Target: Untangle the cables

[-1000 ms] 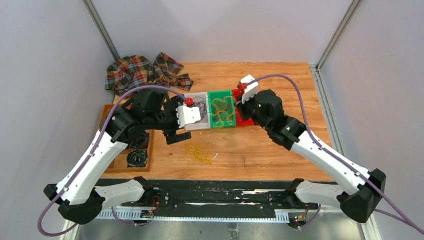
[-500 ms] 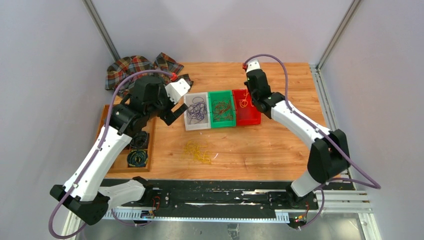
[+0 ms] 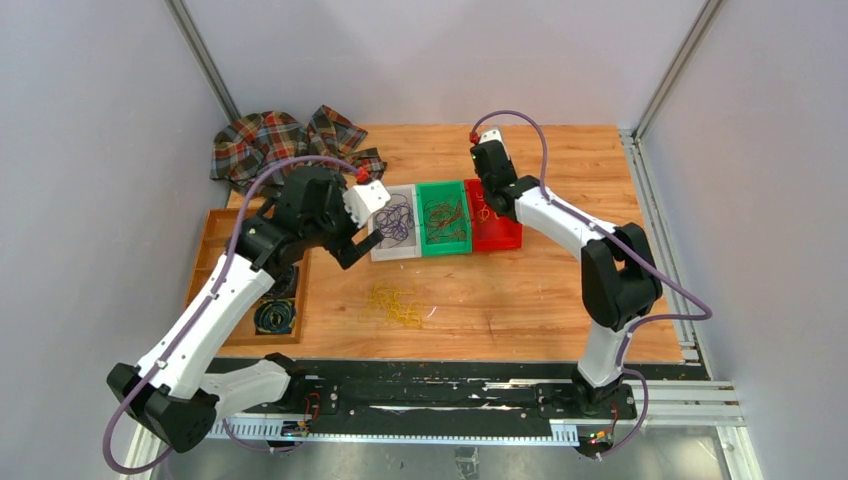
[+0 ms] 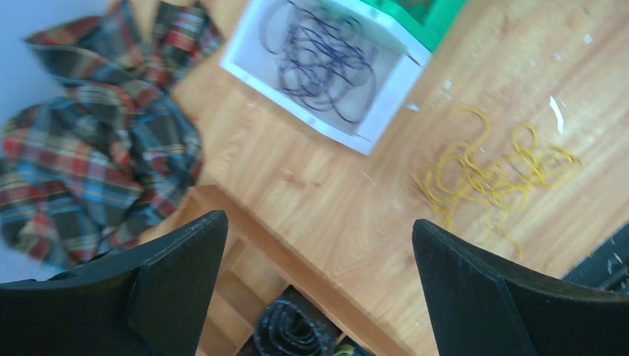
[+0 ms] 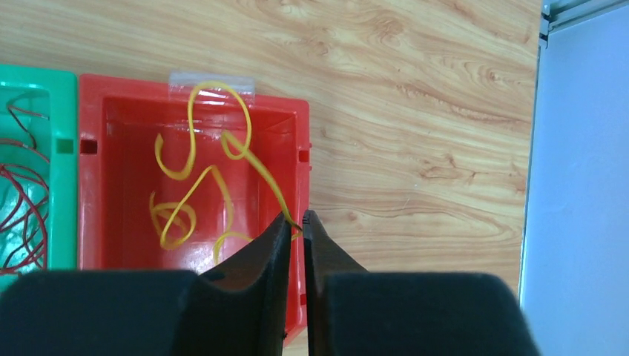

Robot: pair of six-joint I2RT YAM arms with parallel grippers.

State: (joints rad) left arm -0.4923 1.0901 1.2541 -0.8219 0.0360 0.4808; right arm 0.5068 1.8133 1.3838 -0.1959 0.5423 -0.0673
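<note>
light: bright, even | shadows: soft, faint | left wrist: plaid cloth (image 4: pixel 96 148) blurred, left tool (image 4: pixel 317 226) dark, soft-edged

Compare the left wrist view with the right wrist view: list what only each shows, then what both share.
Only the left wrist: the open left claw, the plaid cloth, the white bin of purple cables, the loose yellow cables, and the wooden tray with a dark coiled cord. Only the right wrist: the right claw pinching a yellow cable that trails into the red bin, and dark red cables. Both: the green bin and the wooden table.
</note>
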